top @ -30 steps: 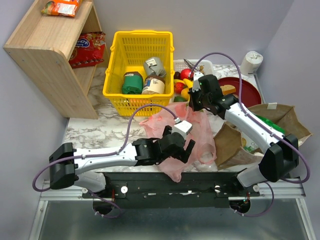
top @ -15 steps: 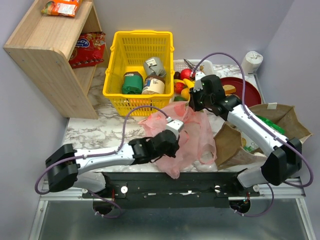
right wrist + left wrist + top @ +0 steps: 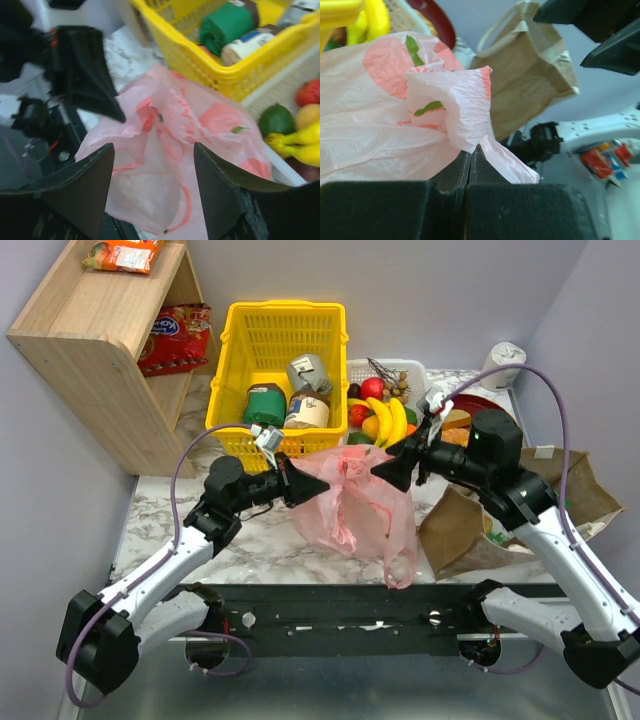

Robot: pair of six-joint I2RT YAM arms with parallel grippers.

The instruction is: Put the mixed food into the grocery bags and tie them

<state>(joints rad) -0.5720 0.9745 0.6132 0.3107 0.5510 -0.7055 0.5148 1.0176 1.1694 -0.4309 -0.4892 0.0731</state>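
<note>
Swinging away from the near edge where it was stretched a second ago, the left arm is now reaching in from the left in the top view. Its left gripper (image 3: 298,483) is pulling the pink plastic bag (image 3: 355,510) by its left edge, while the right gripper (image 3: 393,468), lately over the fruit, is hovering at the bag's upper right. The bag is standing taller on the marble table (image 3: 150,502), drawn up between the two claws. I am reading this as opening or gathering the bag, since the bananas (image 3: 388,420) are lying in the white tray (image 3: 412,367) behind it, not yet packed, and the brown paper bag (image 3: 460,530) is sagging just to the right. The left wrist view is settling what the top view is hiding: the jaws are clenched on a fold of the pink film. The right wrist view is showing its fingers (image 3: 85,190) spread wide and grasping nothing, with the bag lying beyond them and the yellow basket (image 3: 235,70) just behind it.
</note>
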